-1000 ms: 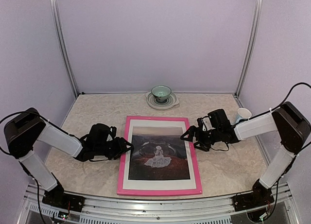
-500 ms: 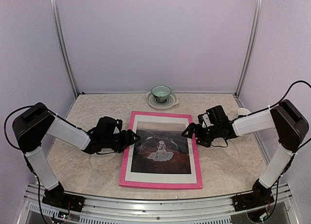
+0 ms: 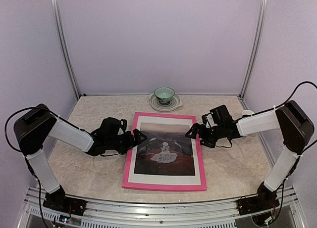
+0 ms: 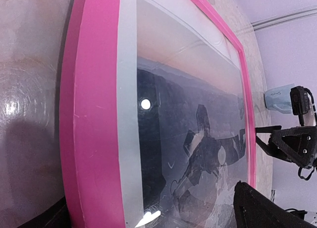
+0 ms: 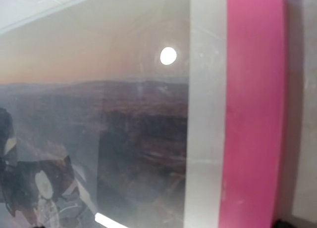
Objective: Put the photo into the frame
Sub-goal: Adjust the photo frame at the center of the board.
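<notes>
The pink frame (image 3: pixel 163 187) lies mid-table with the photo (image 3: pixel 164 151) inside it, behind glass and a white mat. My left gripper (image 3: pixel 137 137) is at the frame's left rim. In the left wrist view one finger (image 4: pixel 267 208) is over the glass and the other is outside the pink rim (image 4: pixel 91 114), so the jaws stand apart. My right gripper (image 3: pixel 192 134) is at the right rim. The right wrist view shows the photo (image 5: pixel 99 129), the mat and the pink rim (image 5: pixel 255 114) close up, with only a dark finger sliver at the bottom right corner.
A green teacup on a saucer (image 3: pixel 164 95) stands at the back centre, just beyond the frame's far edge. A white cup (image 3: pixel 247 113) stands behind my right arm, near the right wall. Walls close in the back and both sides.
Both grippers and the frame have moved away from the arm bases toward the back. The frame has turned slightly clockwise.
</notes>
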Controlling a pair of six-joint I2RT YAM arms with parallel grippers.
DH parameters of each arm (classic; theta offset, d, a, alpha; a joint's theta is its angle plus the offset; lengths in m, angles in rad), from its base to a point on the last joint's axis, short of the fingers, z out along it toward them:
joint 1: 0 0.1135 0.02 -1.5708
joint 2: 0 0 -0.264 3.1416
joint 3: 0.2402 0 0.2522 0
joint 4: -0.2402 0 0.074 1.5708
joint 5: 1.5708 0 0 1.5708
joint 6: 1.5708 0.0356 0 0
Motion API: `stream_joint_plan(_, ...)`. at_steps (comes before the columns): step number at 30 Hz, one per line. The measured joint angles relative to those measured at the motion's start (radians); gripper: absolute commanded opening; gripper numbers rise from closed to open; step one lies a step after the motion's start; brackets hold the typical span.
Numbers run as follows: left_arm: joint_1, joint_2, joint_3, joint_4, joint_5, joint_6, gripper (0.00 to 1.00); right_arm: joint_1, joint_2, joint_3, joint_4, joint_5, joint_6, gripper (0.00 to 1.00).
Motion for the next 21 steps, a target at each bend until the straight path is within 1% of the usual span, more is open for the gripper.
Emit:
stream_joint_plan(7, -0.002, -0.026, -0.006, -0.042, -0.024, -0.006, 0.99, -0.015, 0.003, 0.034, 0.000, -0.011, -0.012, 0.99)
stream_joint_plan(11, -0.002, -0.050, -0.009, -0.092, -0.055, -0.006, 0.99, -0.017, 0.003, 0.048, 0.003, -0.023, -0.016, 0.99)
stream_joint_plan(21, -0.002, -0.063, 0.073, -0.315, -0.214, 0.040, 0.99, -0.020, 0.002, 0.053, 0.004, -0.026, -0.025, 0.99)
